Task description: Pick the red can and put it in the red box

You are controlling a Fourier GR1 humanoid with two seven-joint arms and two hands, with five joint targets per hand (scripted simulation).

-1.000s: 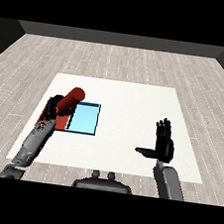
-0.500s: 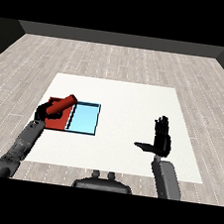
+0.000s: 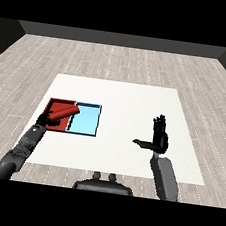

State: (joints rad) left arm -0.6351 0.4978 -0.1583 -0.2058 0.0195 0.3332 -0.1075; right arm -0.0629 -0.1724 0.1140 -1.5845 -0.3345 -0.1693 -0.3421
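Note:
The red can [image 3: 65, 112] lies tilted over the red tray [image 3: 56, 102] at the table's left, its far end reaching toward the light blue tray [image 3: 86, 120]. My left hand [image 3: 44, 120] is at the can's near end, low over the red tray's front edge, with its fingers curled round the can. My right hand [image 3: 158, 139] hovers above the right part of the table, well away from both trays. It is open, with straight fingers pointing up and the thumb stretched out to the left.
The two trays lie side by side, red at left and light blue at right, on the white table [image 3: 131, 102]. Grey wooden floor surrounds the table.
My left hand has come down and toward me with the can, from raised above the trays to low over the red tray. The right hand has drifted a little to the left.

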